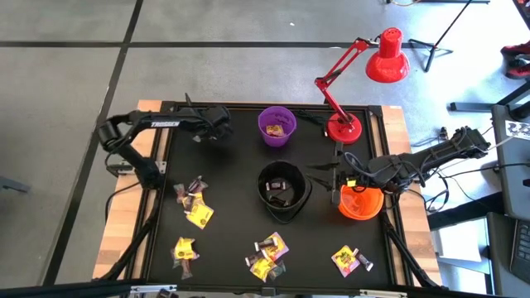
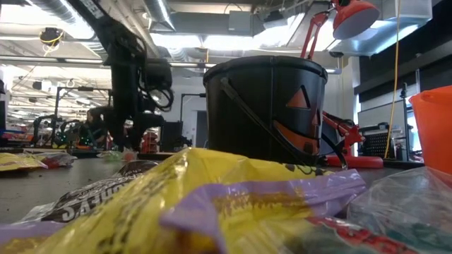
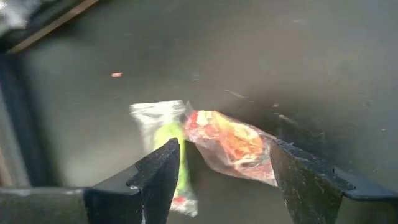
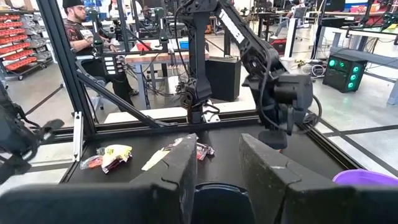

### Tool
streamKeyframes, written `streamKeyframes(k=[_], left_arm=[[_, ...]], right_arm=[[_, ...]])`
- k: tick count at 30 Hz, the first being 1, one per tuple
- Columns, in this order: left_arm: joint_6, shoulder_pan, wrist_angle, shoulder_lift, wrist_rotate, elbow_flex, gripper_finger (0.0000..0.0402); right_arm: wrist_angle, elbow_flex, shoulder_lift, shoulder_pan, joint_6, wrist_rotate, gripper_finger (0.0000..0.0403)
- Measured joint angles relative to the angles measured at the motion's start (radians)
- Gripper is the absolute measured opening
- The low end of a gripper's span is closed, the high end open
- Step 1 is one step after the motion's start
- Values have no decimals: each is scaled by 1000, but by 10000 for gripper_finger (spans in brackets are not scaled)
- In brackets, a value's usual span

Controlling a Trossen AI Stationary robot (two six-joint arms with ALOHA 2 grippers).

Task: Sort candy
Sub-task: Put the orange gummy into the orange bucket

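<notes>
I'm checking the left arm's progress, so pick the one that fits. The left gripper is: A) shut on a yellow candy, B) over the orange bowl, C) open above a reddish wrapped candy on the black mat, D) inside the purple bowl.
C: the left wrist view shows the left gripper with its fingers spread apart, either side of a reddish wrapped candy lying on the black mat.

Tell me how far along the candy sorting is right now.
Partly done. The purple bowl and the black bowl already hold some candy. In hand: the open left gripper straddles a reddish-orange piece on the mat, and the right gripper hovers open by the orange bowl. Several yellow and dark clusters remain along the table's front.
</notes>
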Motion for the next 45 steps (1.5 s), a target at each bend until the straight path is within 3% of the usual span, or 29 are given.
streamKeyframes(k=[5,10,24,29,37,45], left_arm=[[20,5,62,67,57,0,232],[30,0,78,86,84,2,194],[35,-65,92,87,86,11,9],[36,-118,84,24,96,32,12],[9,-276,126,-200,114,70,3],[73,-590,492,-324,158,75,1]], right_arm=[[0,0,0,0,0,0,117],[-8,0,0,0,3,0,117],[-9,0,0,0,5,0,117],[-10,0,0,0,5,0,117],[-9,0,22,0,5,9,117],[85,1,156,-2,-10,196,117]])
